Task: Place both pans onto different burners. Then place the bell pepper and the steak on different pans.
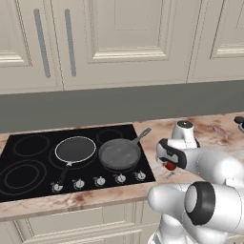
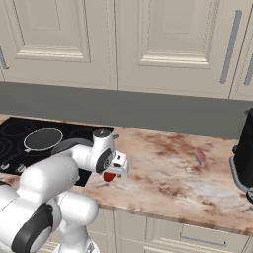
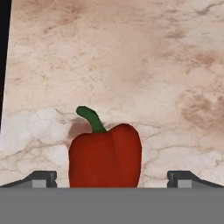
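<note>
The shallow dark pan point(image 1: 75, 149) with pale rim sits on a middle burner of the black cooktop point(image 1: 28, 159), its black handle pointing toward the front. The deeper grey pan point(image 1: 120, 153) sits on the burner to its right. The red bell pepper point(image 3: 105, 159) lies on the marble counter just right of the cooktop. My gripper point(image 3: 111, 179) is open and low over it, one fingertip point(image 3: 43, 178) on each side, not touching. From the right base camera, the gripper point(image 2: 111, 172) covers only the top of the bell pepper point(image 2: 109, 177). The pale pink steak point(image 2: 200, 156) lies farther right.
Two burner rings point(image 1: 21, 175) at the cooktop's left are free. Silver knobs point(image 1: 99, 181) line its front edge. A black appliance point(image 2: 244, 158) stands at the counter's far right. Bare marble point(image 2: 163, 173) stretches between pepper and steak. Cabinets hang above.
</note>
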Motion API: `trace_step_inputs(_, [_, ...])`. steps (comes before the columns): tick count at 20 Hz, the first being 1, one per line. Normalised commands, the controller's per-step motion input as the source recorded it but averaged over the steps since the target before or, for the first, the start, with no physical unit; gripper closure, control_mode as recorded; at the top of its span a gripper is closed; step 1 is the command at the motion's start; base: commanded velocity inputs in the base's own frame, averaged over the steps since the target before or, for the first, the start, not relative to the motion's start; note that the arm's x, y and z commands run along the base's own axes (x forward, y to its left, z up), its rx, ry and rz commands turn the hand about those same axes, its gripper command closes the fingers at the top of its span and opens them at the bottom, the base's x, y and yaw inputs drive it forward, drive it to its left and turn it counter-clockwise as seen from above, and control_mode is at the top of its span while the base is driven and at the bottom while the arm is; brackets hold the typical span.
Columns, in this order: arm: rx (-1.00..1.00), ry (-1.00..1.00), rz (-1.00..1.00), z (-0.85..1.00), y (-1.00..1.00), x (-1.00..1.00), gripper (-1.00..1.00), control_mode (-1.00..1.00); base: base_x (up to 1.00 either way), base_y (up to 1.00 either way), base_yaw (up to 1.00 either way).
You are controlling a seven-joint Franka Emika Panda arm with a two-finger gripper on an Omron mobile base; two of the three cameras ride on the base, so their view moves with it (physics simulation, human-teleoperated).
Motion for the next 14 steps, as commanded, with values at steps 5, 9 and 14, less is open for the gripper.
trace_step_inputs(5, [0.0, 0.0, 0.0, -0.15, 0.0, 0.0, -1.0, -1.0, 0.0, 0.0, 0.0])
trace_step_inputs(9, [0.0, 0.0, 0.0, -0.15, 0.03, 0.0, -1.0, -1.0, 0.0, 0.0, 0.0])
trace_step_inputs(14, [0.0, 0.0, 0.0, -0.21, 0.09, 0.0, 1.0, -1.0, 0.0, 0.0, 0.0])
